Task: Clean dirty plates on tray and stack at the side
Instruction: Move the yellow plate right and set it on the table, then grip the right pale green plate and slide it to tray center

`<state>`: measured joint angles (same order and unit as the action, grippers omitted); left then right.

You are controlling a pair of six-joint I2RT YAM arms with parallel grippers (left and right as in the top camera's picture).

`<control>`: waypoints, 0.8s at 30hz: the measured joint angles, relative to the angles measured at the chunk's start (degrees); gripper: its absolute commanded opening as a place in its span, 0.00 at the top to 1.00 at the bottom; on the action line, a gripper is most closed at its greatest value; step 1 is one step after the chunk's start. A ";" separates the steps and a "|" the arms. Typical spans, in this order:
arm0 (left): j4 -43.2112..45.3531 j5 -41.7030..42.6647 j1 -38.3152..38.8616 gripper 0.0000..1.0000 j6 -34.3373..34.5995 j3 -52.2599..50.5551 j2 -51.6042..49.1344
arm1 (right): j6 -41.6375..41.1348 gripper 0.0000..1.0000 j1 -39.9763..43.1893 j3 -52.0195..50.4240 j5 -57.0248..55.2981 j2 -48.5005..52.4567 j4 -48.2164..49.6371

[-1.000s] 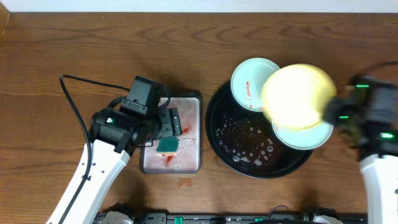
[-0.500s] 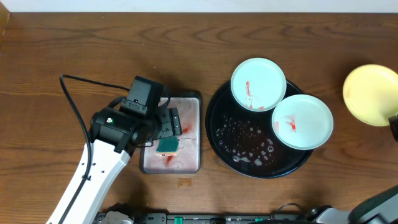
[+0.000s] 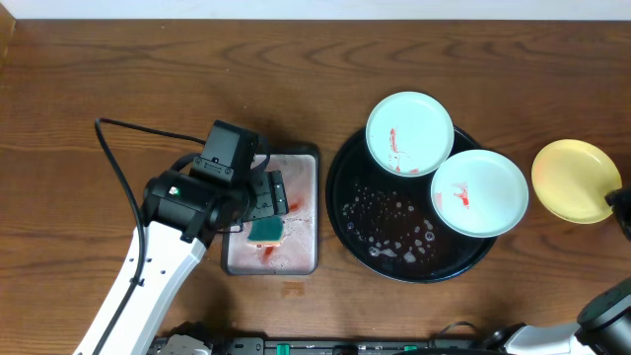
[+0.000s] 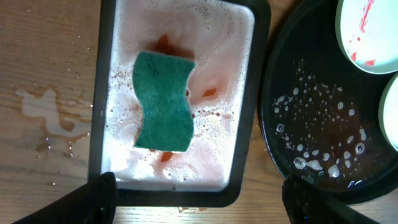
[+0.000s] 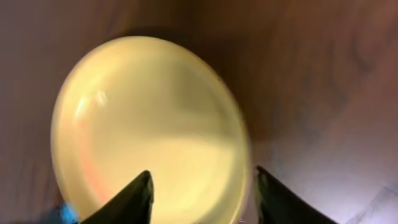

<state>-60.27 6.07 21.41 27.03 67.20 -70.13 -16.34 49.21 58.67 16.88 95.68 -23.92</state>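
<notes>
Your right pincer (image 5: 203, 173) is released at the yellow plate (image 3: 577, 180), lying on the bench (image 3: 99, 59) just right of the tray (image 3: 394, 258); the 2 smeared plates (image 3: 479, 192) lie to its left, nearest this pincer.

Brown wood-grain bench (image 3: 148, 69) looked smooth, faintly sheened. Black tray (image 3: 345, 222) was glossy, wet, foam-speckled. Pale yellow plate (image 3: 577, 180) and two mint plates (image 3: 410, 133) (image 3: 480, 192) looked smooth, glossy, plastic-like. Green sponge (image 4: 163, 101) looked rough, matt. Silver pan (image 3: 304, 227) looked metal, filmed with pinkish suds.
</notes>
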 measured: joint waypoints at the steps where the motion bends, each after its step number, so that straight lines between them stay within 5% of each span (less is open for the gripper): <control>1: 0.00 0.00 0.00 0.15 0.00 0.00 0.00 | 0.33 0.47 -0.50 0.00 1.38 -0.92 -0.04; 10: 0.00 0.00 0.02 0.15 0.00 0.00 0.00 | 5.49 0.53 -15.23 0.57 6.91 -12.31 -13.31; 17: 0.00 0.00 0.00 0.15 0.00 0.00 0.00 | 8.31 0.43 -31.52 -0.96 -11.74 -9.86 -15.28; 22: 0.00 0.00 0.00 0.15 0.00 0.00 0.00 | 8.28 0.64 -34.71 -1.90 -24.20 -5.09 -13.62; 24: 0.00 0.00 0.00 0.15 0.00 0.00 0.00 | 7.96 0.65 -34.60 -1.95 -25.55 -3.56 -13.11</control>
<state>-60.27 6.07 21.41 27.03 67.20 -70.13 -8.38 14.61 56.73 -8.67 92.12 -37.04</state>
